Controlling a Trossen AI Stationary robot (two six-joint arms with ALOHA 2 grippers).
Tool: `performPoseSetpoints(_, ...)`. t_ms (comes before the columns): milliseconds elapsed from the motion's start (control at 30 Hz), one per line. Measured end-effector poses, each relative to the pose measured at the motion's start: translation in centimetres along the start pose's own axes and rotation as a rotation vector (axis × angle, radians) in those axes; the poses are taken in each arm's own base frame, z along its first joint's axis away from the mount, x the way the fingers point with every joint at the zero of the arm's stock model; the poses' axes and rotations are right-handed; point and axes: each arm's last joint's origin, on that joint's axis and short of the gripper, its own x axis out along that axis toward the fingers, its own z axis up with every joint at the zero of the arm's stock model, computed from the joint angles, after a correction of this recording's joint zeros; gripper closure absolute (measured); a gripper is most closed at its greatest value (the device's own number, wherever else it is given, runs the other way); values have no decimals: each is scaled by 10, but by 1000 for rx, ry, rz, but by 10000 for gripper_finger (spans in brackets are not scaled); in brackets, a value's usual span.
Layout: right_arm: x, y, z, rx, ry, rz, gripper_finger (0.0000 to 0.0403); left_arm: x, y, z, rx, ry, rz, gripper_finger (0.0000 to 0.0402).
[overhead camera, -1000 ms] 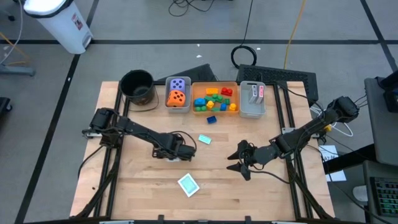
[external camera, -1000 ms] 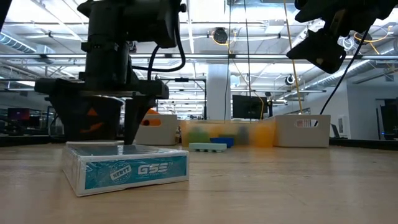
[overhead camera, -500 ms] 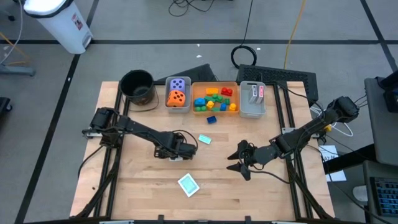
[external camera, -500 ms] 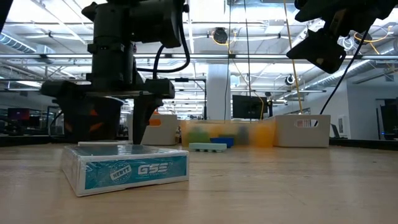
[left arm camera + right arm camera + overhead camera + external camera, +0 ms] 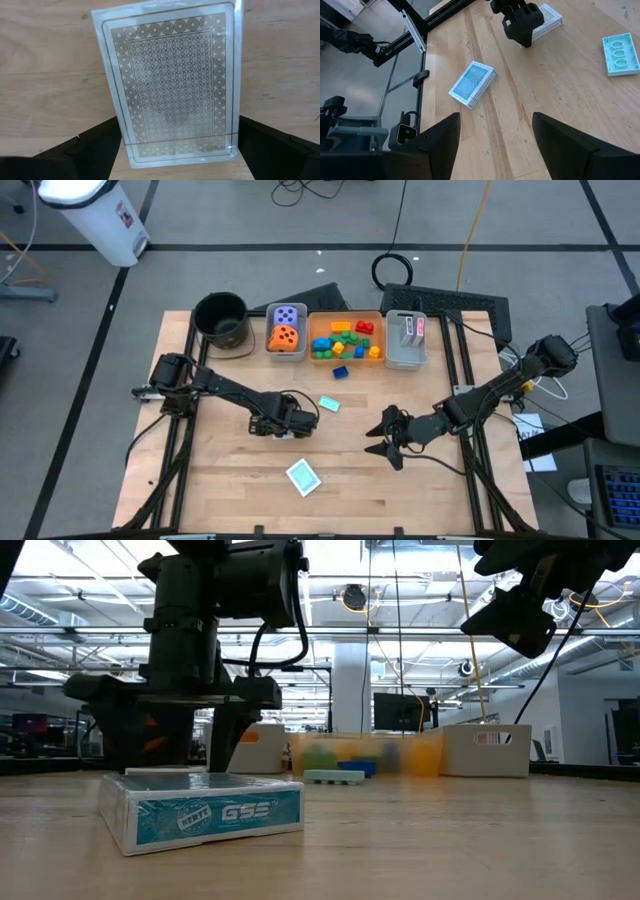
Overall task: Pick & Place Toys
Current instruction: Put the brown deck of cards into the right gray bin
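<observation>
A card deck with a grey patterned back (image 5: 172, 80) lies flat on the wooden table left of centre; it also shows in the right wrist view (image 5: 549, 21). My left gripper (image 5: 179, 122) points down over it, open, one finger on each long side; it also shows in the high view (image 5: 285, 422). A teal card deck (image 5: 303, 476) lies flat near the front edge and shows large in the low view (image 5: 200, 815). A teal brick (image 5: 329, 404) lies at mid table. My right gripper (image 5: 382, 436) hovers open and empty right of centre. My left gripper's fingers (image 5: 100, 145) stand right beside the deck's two long edges (image 5: 120, 135), coming from above. I cannot tell whether they touch it. The deck lies flat on the table.
At the far edge stand a round black pot (image 5: 221, 318), a grey bin with the purple and orange dice (image 5: 286, 328), an orange bin of small bricks (image 5: 345, 337) and a grey bin with cards (image 5: 405, 340). A blue brick (image 5: 340, 372) lies before the bins.
My left gripper has shifted a little toward the table's right edge over the patterned deck, staying open. The decks and the brick have kept their places.
</observation>
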Motion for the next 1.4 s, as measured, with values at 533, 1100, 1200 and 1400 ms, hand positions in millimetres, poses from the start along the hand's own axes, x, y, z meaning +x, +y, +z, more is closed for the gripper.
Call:
performPoseSetpoints(533,0,0,0,-55,-1,-1,165,-8,-8,3,221,6,-12,84)
performPoseSetpoints(1100,-29,15,33,-208,-252,167,165,-110,10,15,667,-66,-175,73)
performPoseSetpoints(1200,-42,14,42,-255,-318,161,165,-146,21,15,733,-134,-369,70)
performPoseSetpoints(1400,-60,17,66,-384,-536,90,165,-211,40,18,812,-218,-817,93)
